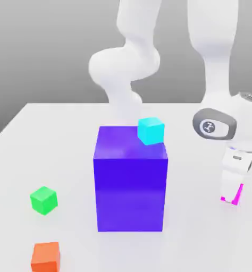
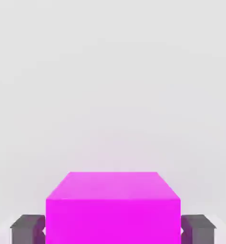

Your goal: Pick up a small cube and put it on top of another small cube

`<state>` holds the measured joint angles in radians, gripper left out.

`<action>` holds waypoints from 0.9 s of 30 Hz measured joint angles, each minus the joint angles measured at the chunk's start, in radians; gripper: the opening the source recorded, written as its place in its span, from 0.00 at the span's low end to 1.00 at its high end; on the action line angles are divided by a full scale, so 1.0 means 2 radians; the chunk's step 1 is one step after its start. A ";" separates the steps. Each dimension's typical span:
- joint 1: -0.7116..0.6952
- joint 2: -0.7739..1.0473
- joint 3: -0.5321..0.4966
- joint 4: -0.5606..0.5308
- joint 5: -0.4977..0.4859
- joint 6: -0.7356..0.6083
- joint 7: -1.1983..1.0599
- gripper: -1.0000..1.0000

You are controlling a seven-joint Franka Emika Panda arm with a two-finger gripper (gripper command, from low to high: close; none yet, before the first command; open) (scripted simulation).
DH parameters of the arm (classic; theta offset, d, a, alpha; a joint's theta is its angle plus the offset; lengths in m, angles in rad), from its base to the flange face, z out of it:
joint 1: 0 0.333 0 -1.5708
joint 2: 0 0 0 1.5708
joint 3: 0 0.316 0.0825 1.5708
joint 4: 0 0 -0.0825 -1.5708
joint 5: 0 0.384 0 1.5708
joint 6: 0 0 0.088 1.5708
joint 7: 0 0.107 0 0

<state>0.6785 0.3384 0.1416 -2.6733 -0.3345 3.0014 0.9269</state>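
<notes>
The gripper [image 2: 113,228] pinches the small pink cube [image 2: 113,209] between its two dark fingers [image 2: 26,228], low over the white surface [image 1: 202,234] on the exterior view's right. To the left stands a big purple-blue block [image 1: 131,186] with a cyan cube [image 1: 150,130] on top. Farther left sits the small green cube [image 1: 43,200], with an orange cube [image 1: 45,257] nearer.
</notes>
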 joint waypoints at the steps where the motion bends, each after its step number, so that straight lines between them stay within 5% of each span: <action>1: 0.000 0.000 0.000 0.000 0.000 0.000 0.000 0.00; 4: -0.009 -0.014 0.012 -0.004 0.012 -0.011 -0.009 0.00; 10: -0.050 -0.109 0.076 -0.016 0.110 -0.081 -0.090 0.00; 27: -0.269 -0.202 -0.038 0.042 0.132 -0.125 -0.510 0.00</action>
<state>0.1406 -0.0655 0.0661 -2.5893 -0.0709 2.7514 -0.0931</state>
